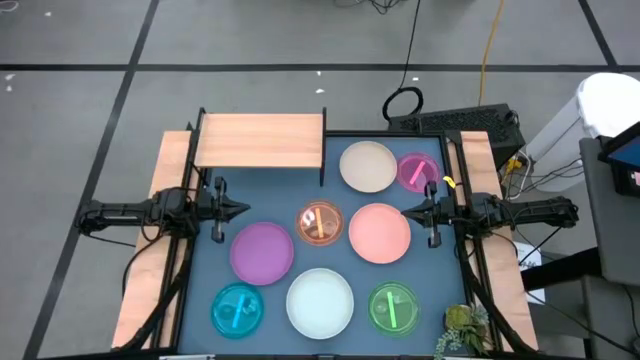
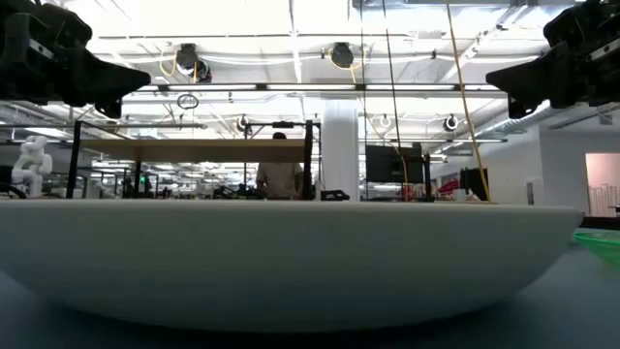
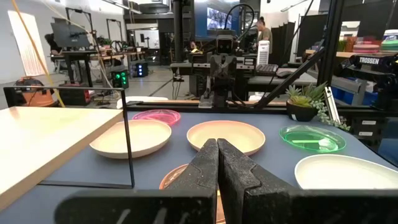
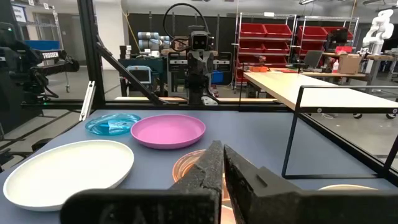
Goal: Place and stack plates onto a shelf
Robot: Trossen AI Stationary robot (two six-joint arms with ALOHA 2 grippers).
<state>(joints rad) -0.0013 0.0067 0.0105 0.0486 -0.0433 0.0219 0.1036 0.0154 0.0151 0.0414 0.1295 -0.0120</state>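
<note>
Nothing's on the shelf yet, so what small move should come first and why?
Probably open the left gripper and lower it toward the purple plate. Both grippers are shut and empty, the shelf is bare, and that large plate lies just beside it.

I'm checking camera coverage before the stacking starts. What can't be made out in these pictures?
- Low view: the pale white plate fills the foreground and hides nearly every other plate; only a green plate edge shows.
- Left wrist view: the orange plate is mostly behind the left gripper, whose fingers are shut.
- Right wrist view: the cream plate is mostly hidden behind the right gripper's body.
- High view: the shelf legs are mostly hidden under its board.
</note>
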